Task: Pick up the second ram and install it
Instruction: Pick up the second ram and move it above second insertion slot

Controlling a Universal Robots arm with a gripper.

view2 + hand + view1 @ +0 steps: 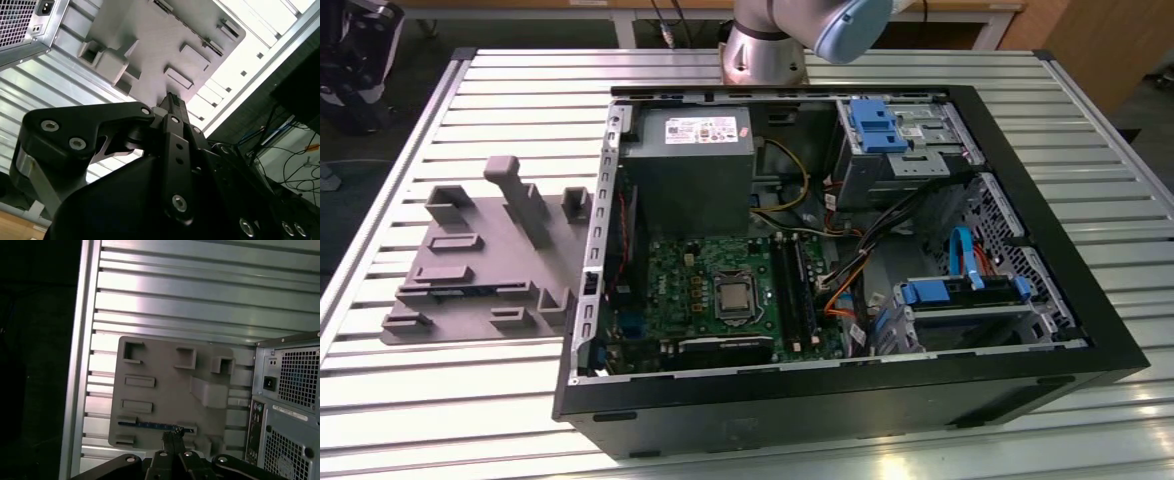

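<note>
Plainly, the second ram (150, 425) lies in the grey fixture (160, 382) on the exterior view's left of the open computer case (854, 410), so the gripper (172, 436), fingers pressed together on nothing, would best spread and square itself along the stick's length.

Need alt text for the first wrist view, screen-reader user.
A thin blue-green memory stick sits in a slot of the grey moulded holder tray on the ribbed metal table, with the black end effector, fingers shut, aimed near one end. The rear of a silver computer case stands beside the tray.
</note>
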